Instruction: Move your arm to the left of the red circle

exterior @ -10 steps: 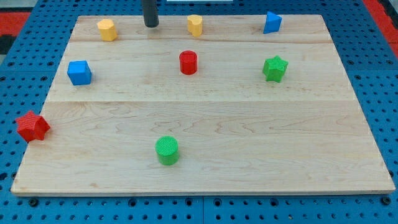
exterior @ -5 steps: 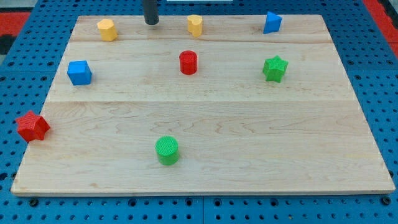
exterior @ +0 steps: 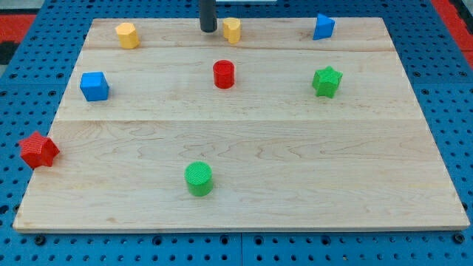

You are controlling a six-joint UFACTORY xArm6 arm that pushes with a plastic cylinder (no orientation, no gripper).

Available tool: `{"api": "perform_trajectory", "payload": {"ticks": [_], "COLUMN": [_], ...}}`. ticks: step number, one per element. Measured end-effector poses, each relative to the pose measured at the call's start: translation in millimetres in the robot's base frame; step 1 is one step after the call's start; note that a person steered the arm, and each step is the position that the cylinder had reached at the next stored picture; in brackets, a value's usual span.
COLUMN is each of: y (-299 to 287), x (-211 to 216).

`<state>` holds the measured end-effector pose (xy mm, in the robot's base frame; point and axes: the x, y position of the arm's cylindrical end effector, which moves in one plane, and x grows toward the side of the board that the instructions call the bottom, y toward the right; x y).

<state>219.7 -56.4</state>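
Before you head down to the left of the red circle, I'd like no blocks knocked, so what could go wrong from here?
My tip sits at the view's top, close beside the yellow block; drifting right could nudge it. The red circle lies below and slightly right of my tip, so a careless descent might clip it instead of stopping at its left.
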Motion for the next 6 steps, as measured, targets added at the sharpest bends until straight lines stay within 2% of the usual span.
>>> {"api": "perform_trajectory", "payload": {"ticks": [2, 4, 6], "y": [-50.2, -50.2, -50.1], "x": [-0.2, -6.6, 15.6]}}
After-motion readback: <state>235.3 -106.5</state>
